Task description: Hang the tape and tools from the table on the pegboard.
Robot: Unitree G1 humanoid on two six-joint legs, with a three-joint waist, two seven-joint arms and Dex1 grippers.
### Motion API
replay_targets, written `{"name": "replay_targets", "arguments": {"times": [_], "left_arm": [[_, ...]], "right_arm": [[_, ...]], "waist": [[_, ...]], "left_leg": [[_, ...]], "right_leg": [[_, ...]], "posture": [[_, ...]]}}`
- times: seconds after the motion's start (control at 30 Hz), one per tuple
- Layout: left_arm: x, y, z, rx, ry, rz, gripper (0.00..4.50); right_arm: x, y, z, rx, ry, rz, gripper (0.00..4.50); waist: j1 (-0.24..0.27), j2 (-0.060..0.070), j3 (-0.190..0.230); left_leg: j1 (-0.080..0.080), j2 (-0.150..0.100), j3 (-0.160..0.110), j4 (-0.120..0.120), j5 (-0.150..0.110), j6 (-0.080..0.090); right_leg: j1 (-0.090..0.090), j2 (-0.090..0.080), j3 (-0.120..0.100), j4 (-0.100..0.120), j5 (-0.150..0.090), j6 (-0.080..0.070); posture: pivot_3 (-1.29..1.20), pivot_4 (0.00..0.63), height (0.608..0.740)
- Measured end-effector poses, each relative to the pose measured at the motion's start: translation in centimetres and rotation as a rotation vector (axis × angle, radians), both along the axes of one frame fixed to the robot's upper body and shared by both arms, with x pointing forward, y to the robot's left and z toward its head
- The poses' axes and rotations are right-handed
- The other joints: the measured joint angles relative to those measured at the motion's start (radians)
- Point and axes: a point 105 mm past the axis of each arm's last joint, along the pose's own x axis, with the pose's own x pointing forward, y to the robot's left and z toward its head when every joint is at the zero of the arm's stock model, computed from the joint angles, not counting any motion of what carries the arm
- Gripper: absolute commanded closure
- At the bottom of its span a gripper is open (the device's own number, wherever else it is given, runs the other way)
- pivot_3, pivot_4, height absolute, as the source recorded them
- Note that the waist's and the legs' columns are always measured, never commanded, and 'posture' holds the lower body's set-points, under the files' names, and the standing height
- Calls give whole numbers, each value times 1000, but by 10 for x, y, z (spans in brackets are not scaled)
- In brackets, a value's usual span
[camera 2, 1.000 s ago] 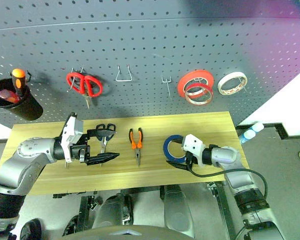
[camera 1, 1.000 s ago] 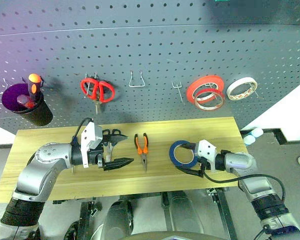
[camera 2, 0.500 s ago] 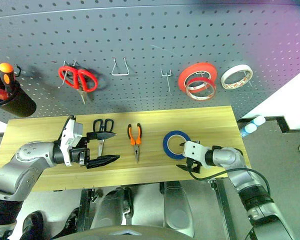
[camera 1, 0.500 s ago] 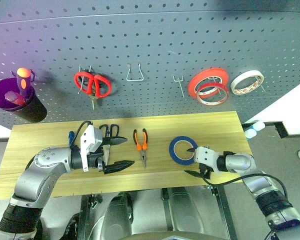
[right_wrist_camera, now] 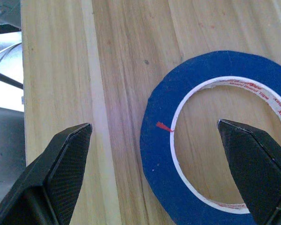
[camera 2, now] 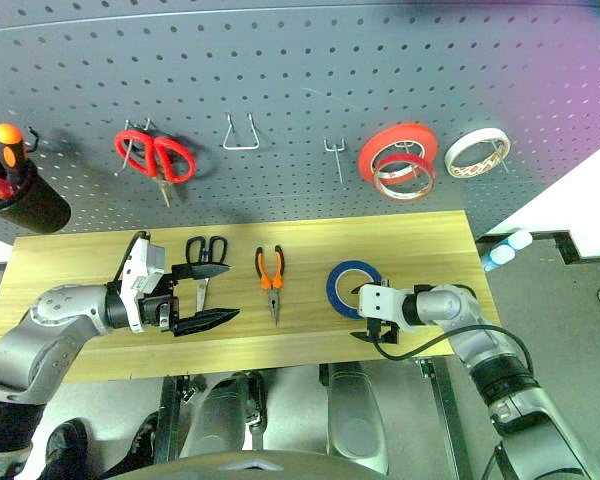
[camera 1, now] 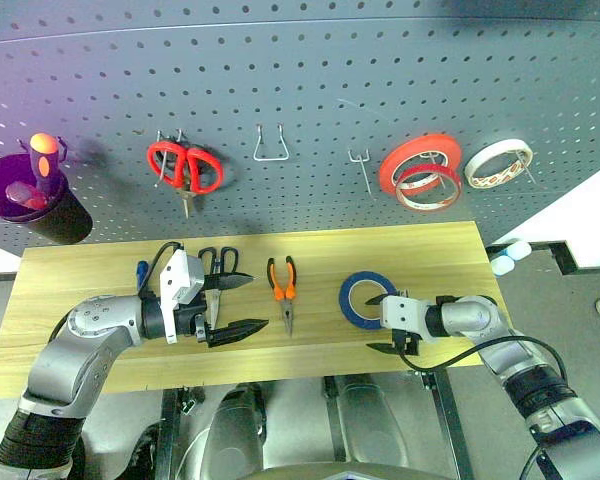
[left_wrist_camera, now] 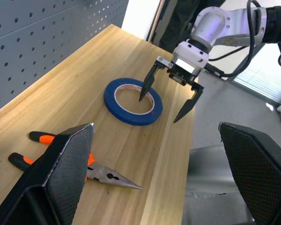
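Dark grey pegboard (camera 1: 310, 90) backs the wooden table (camera 1: 110, 275). Right claw (left_wrist_camera: 171, 101) spread wide, gripping nothing, straddles the near wall of the blue tape (camera 1: 365, 300) lying flat: one fingertip over the hole, the other outside the ring; contact can't be judged. Red lettering on the roll's white core is too small to read. Left claw (camera 1: 242, 304) also wide open and empty. Black-handled scissors (camera 1: 218, 262) partly hidden behind it, pliers (camera 1: 283, 290) just beyond its fingertips. Blue-handled screwdriver (camera 1: 141, 272) mostly covered by the left wrist.
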Motion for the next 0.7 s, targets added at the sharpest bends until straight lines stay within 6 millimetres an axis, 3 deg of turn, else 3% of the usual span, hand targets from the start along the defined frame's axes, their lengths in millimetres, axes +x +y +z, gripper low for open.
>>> {"name": "replay_targets", "arguments": {"times": [0.33,0.7], "left_arm": [[0,1,2,1,-10,10,0],[2,2,4,0,-19,20,0]], "right_arm": [[4,-5,-6,-64,-13,14,3677],[3,-4,-5,-67,-5,45,3825]], "waist": [[2,0,0],[5,0,0]], "left_leg": [[0,0,0,0,0,0],[-1,0,0,0,0,0]], "right_leg": [[-1,0,0,0,0,0],[-1,0,0,0,0,0]], "posture": [[-70,326,733],[-75,321,733]]}}
